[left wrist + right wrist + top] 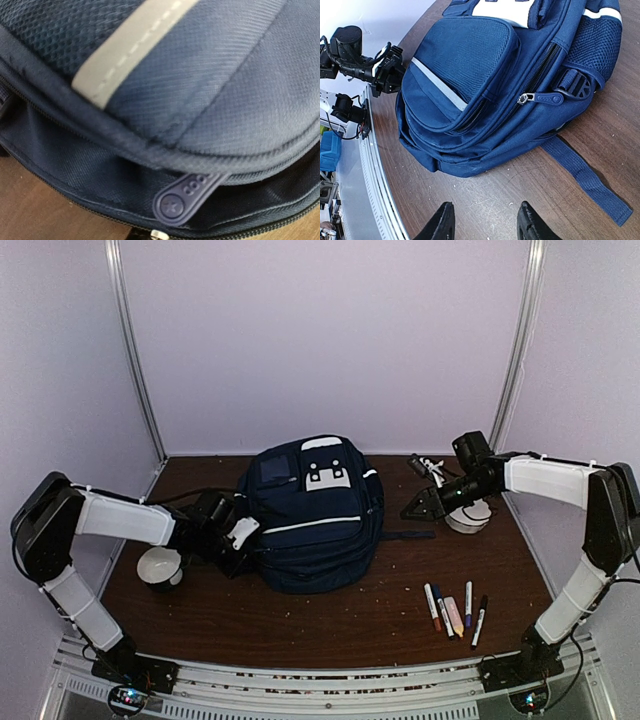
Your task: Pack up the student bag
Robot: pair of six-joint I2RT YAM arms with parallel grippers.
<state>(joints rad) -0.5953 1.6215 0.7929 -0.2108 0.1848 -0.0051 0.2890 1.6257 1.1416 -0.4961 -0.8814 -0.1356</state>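
The navy-blue student bag (315, 515) lies on the brown table, front pocket up, with white patches and a grey stripe. My left gripper (236, 536) is pressed against the bag's left side. The left wrist view shows bag fabric (210, 90) and a blue rubber zip pull (187, 195) very close, with no fingers visible. My right gripper (415, 508) hovers at the bag's right side, open and empty (486, 227) over bare table. The right wrist view shows the bag (470, 75), its side zip pull (542, 98) and the zips closed.
A white cup (160, 567) stands by the left arm. A white round object (467, 517) sits under the right arm. Several markers (455, 612) lie at the front right. A loose strap (585, 177) trails on the table.
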